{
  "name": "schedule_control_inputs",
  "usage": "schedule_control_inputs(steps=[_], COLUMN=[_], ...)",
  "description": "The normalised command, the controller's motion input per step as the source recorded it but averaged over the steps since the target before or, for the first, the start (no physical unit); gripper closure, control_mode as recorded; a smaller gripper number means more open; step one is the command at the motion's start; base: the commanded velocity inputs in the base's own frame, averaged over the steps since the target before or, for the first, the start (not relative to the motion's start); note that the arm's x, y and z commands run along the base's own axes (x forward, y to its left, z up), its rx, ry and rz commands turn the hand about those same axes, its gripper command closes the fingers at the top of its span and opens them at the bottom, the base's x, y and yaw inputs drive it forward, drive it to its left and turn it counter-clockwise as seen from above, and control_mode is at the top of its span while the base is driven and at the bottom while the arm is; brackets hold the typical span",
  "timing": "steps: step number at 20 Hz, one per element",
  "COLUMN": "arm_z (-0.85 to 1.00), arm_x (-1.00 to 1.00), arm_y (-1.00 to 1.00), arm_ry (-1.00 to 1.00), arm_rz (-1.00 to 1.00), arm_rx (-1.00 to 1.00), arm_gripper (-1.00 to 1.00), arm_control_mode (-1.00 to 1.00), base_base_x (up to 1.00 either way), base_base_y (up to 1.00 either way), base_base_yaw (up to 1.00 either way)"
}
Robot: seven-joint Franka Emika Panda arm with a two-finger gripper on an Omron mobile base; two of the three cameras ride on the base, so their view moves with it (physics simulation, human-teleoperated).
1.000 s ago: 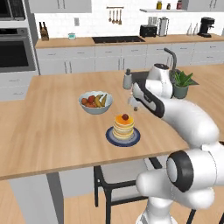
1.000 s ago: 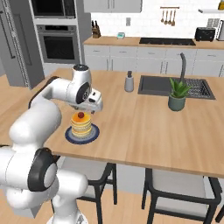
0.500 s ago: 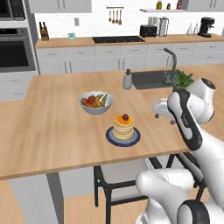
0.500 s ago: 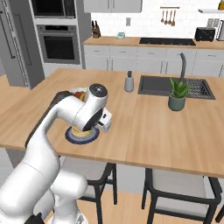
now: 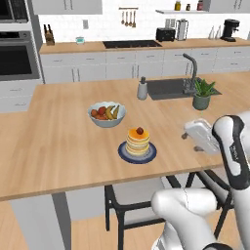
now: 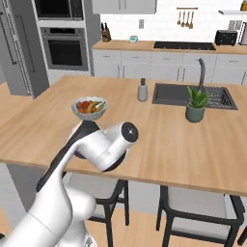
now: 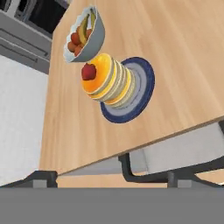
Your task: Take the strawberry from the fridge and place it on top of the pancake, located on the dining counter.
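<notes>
One strawberry [image 5: 139, 131] is sitting on top of the pancake [image 5: 137, 142] as I am looking through the left base view, and the pancake stack is resting on its dark blue plate [image 5: 124, 152] on the light-wood dining counter [image 5: 58, 141]. Just behind and to the left of the pancake, a pale fruit bowl [image 5: 106, 114] is standing on the same counter. Well to the right of the pancake, near the counter's front edge, the white hand of the arm is hanging over the wood, apart from the stack; I cannot tell from here whether the end effector is open or closed. A potted plant [image 5: 202, 94] and a soap bottle [image 5: 142, 89] are standing farther back, by the sink [image 5: 171, 88].

Moving to the right base view, I am seeing the arm's white wrist covering the spot in front of the fruit bowl [image 6: 89, 107]. The grey fridge [image 6: 17, 53] is standing at the far left, doors shut.

Turning to the hand view, I am seeing the strawberry [image 7: 88, 71] lying on the top face of the pancake [image 7: 107, 81], the plate [image 7: 141, 89] beneath it, and the fruit bowl [image 7: 88, 35] just beside the stack. The fingertips are not clear to me here, so their state stays unknown.
</notes>
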Motion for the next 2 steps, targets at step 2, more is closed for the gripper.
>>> schedule_control_inputs(steps=[2], arm_z=[0.00], arm_x=[-0.05], arm_y=[-0.02], arm_ry=[0.09], arm_rz=[0.01], arm_rx=[0.21], arm_gripper=[-1.00], arm_control_mode=[-1.00], base_base_x=[0.00], base_base_y=[0.00], base_base_yaw=[0.00])
